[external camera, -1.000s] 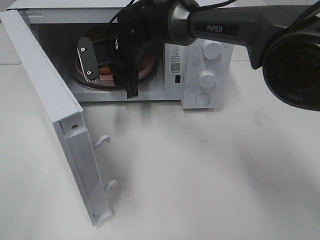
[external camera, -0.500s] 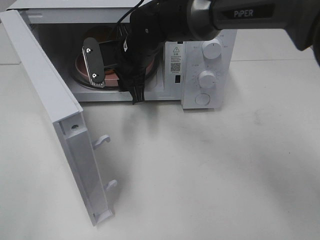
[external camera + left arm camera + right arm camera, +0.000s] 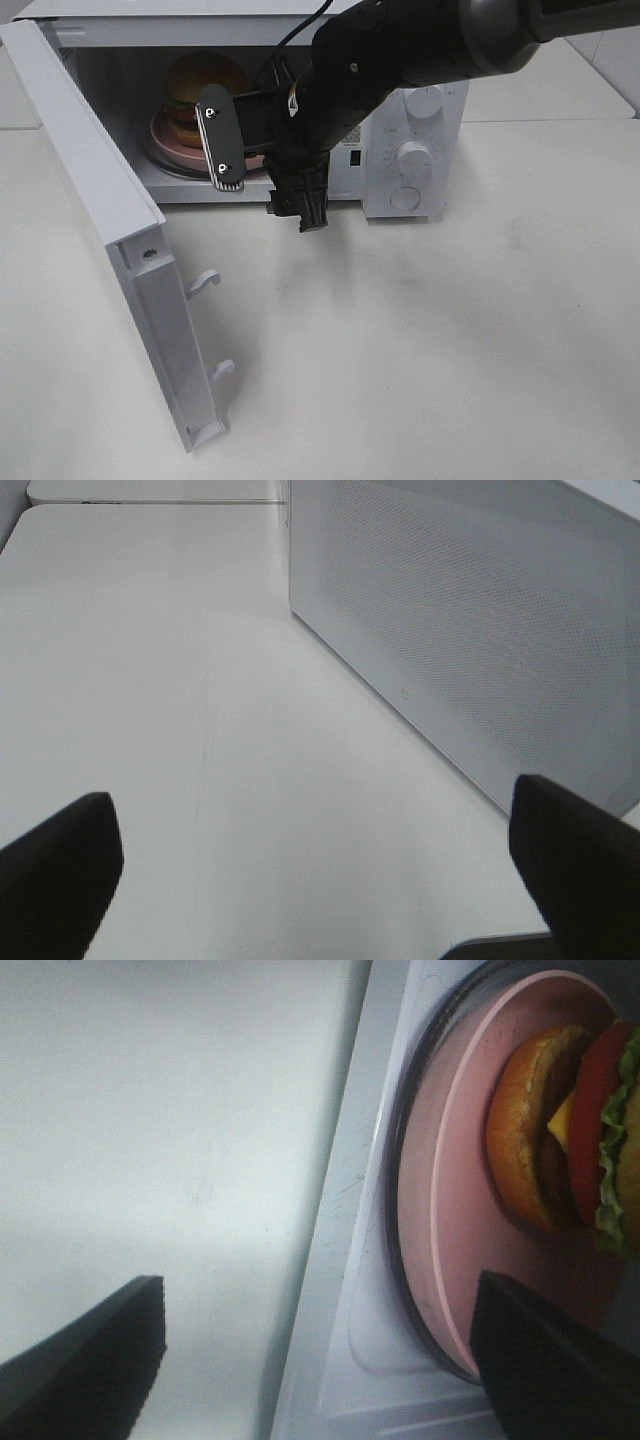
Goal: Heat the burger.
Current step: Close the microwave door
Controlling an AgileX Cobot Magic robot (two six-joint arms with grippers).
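Note:
The burger (image 3: 200, 85) stands upright on a pink plate (image 3: 160, 135) on the turntable inside the open microwave (image 3: 440, 180). My right gripper (image 3: 265, 180) hangs just outside the oven's mouth, open and empty, a little in front of the plate. In the right wrist view the burger (image 3: 560, 1130) and the plate (image 3: 450, 1220) lie beyond the spread fingers of the gripper (image 3: 320, 1360), and nothing is between them. My left gripper (image 3: 315, 880) is open and empty over the table, beside the microwave's perforated side wall (image 3: 480, 630). It is outside the high view.
The microwave door (image 3: 110, 230) is swung wide open to the left, its latch hooks (image 3: 205, 282) sticking out. Two knobs (image 3: 413, 158) and a button (image 3: 405, 198) sit on the control panel at the right. White tabletop (image 3: 420, 350) stretches in front.
My right gripper has pulled back out of the microwave toward the front and spread wider. The burger and plate stay inside and now show.

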